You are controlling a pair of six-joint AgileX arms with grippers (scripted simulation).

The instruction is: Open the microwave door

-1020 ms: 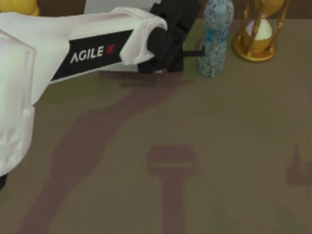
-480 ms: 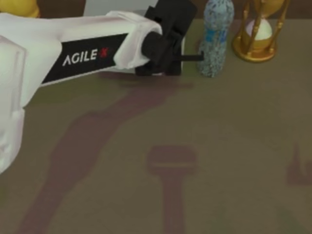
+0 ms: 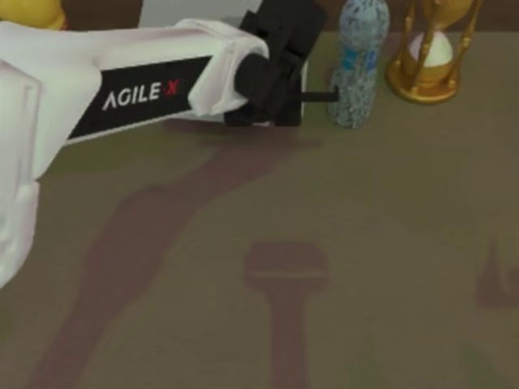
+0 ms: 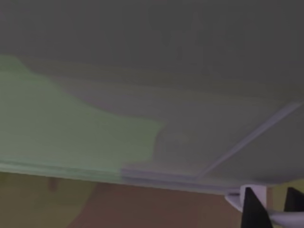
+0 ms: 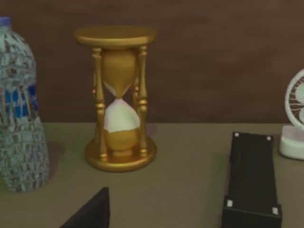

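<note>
White left AgileX arm reaching across the olive table to the silver-grey microwave at the far edge, beside a speckled bottle and gold hourglass, left gripper straddling the door's white bar handle, fingers slightly apart, grip unclear, green-tinted outer front showing, right wrist view facing the hourglass.

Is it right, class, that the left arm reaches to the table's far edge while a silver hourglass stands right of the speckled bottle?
Not quite: the hourglass is gold, not silver, as the top view and right wrist view show. The left arm's gripper does reach to the far edge, and the bottle stands left of the hourglass.
</note>
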